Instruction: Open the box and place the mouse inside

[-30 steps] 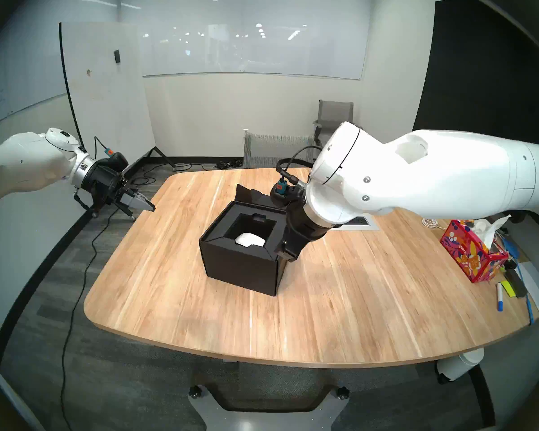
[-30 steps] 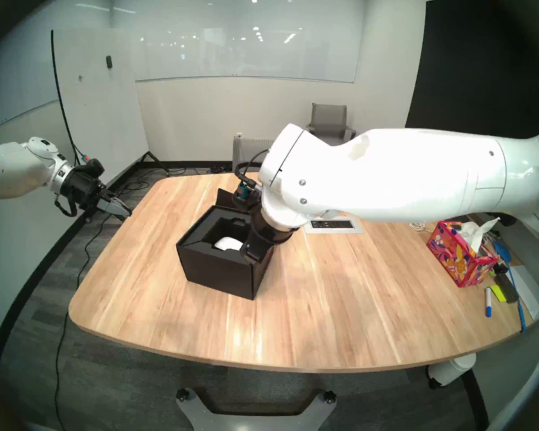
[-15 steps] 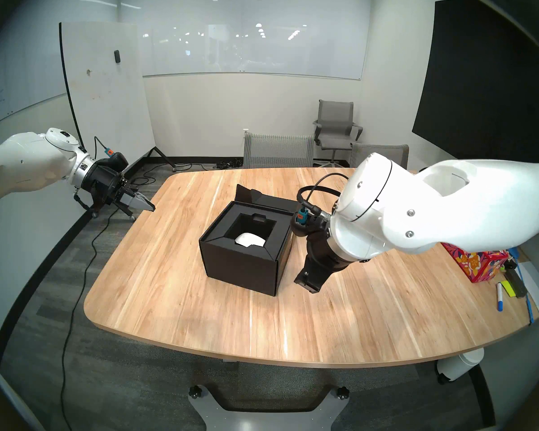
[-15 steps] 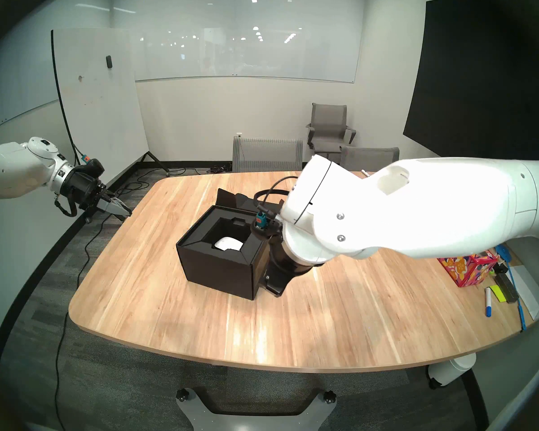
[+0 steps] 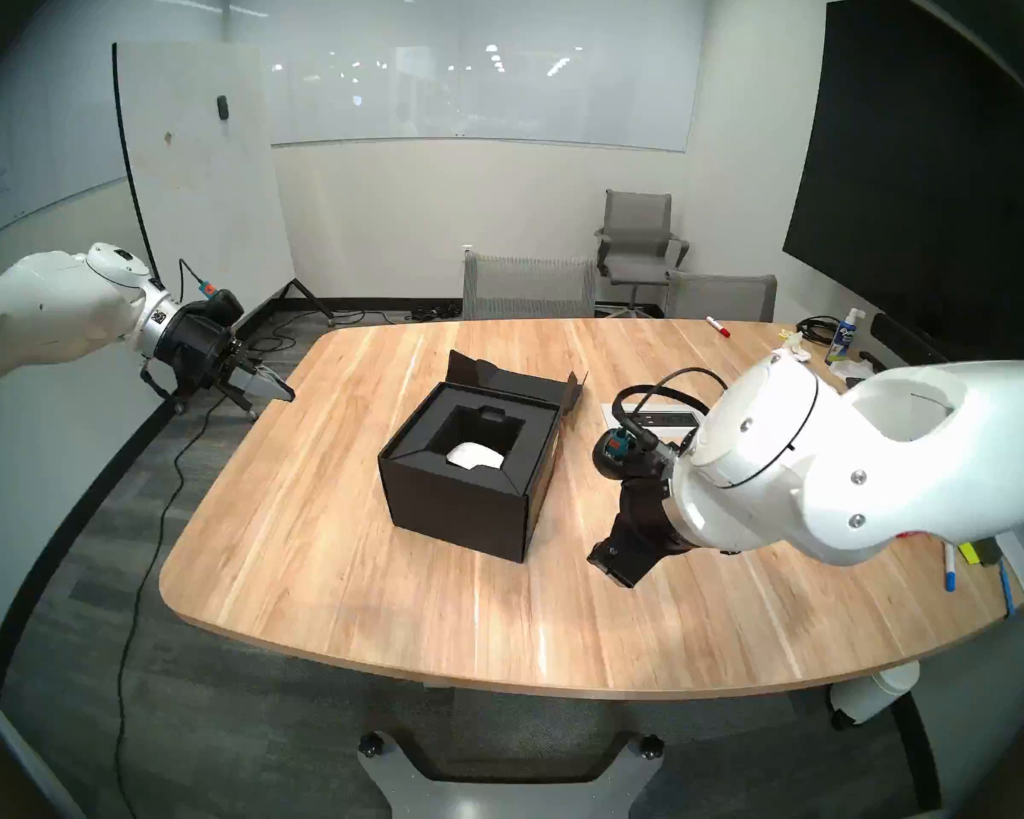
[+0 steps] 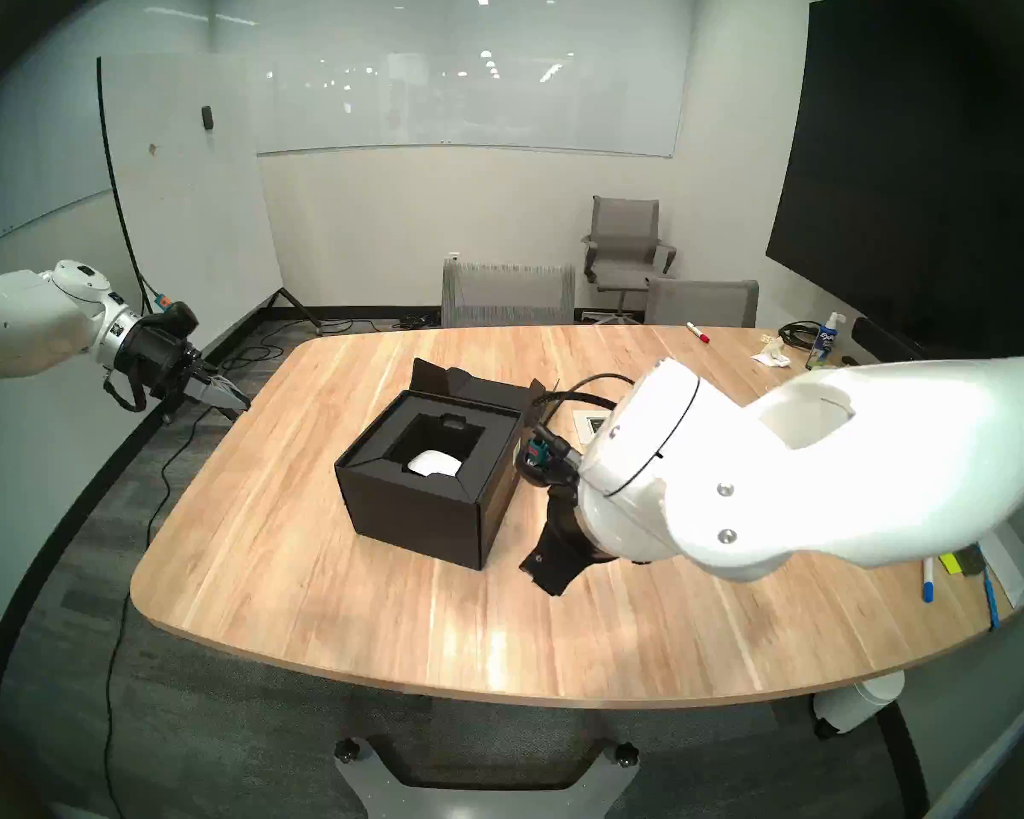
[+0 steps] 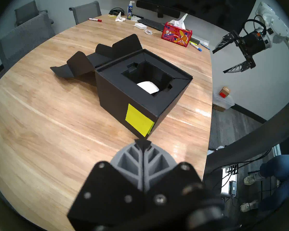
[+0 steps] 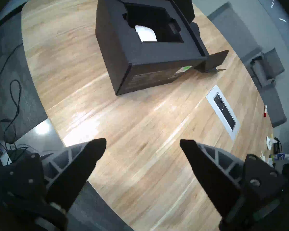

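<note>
The right gripper (image 8: 143, 148) hangs over the table (image 5: 332, 563) toward its near edge, fingers spread wide and empty, apart from the box (image 5: 468, 475). The box stands mid-table, lid folded back toward the far edge — the white mouse (image 5: 474, 455) lies in its black recess. Off the left edge, the left gripper (image 5: 285, 393) hangs pinched together, holding nothing.

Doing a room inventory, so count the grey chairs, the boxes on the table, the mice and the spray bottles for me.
Grey chairs: 3
Boxes on the table: 2, the black box and the tissue box
White mouse: 1
Spray bottle: 1
Total: 7
</note>
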`<state>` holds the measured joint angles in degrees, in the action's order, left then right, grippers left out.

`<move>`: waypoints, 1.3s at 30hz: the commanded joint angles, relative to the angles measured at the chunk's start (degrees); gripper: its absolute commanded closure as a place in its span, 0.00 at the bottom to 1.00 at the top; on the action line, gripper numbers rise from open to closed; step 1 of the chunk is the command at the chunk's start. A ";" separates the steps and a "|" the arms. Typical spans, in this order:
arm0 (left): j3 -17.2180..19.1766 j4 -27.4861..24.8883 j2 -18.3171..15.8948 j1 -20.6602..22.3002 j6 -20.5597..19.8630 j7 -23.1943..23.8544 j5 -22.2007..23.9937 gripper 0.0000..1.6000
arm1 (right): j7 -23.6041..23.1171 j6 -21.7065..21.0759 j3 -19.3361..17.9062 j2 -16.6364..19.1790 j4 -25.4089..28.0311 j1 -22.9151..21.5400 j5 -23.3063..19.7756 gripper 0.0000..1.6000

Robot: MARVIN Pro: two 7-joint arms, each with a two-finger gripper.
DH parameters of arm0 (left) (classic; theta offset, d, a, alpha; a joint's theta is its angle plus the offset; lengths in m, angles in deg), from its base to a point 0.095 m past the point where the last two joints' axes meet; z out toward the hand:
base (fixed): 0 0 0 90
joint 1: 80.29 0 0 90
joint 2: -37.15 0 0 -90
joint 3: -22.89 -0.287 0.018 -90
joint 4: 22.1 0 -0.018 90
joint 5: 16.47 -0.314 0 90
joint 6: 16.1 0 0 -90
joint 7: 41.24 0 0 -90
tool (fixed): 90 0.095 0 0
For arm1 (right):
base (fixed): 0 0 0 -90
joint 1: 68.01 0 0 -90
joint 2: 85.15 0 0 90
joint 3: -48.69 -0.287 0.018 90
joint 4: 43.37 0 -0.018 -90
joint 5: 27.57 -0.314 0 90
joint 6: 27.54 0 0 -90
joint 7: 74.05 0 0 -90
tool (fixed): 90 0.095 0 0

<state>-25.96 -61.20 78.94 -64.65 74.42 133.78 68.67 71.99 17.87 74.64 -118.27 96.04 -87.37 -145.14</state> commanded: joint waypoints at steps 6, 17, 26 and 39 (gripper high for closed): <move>0.35 0.09 0.03 0.96 0.01 -0.02 0.26 1.00 | 11.21 9.06 3.37 1.89 0.60 2.18 -0.49 0.00; 0.35 0.09 0.03 0.97 0.01 -0.02 0.27 1.00 | 19.93 17.30 6.91 -0.88 0.60 5.97 2.35 0.00; 0.34 0.08 0.03 0.99 0.01 -0.02 0.28 1.00 | 27.03 23.48 9.58 -6.17 0.60 9.69 8.53 0.00; 0.33 0.09 0.03 0.99 0.02 -0.02 0.28 1.00 | 28.96 30.42 13.51 -8.24 0.60 14.11 13.15 0.00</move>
<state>-25.98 -61.16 78.96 -64.66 74.44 133.78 68.67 100.13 45.17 86.89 -125.40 96.66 -75.30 -134.62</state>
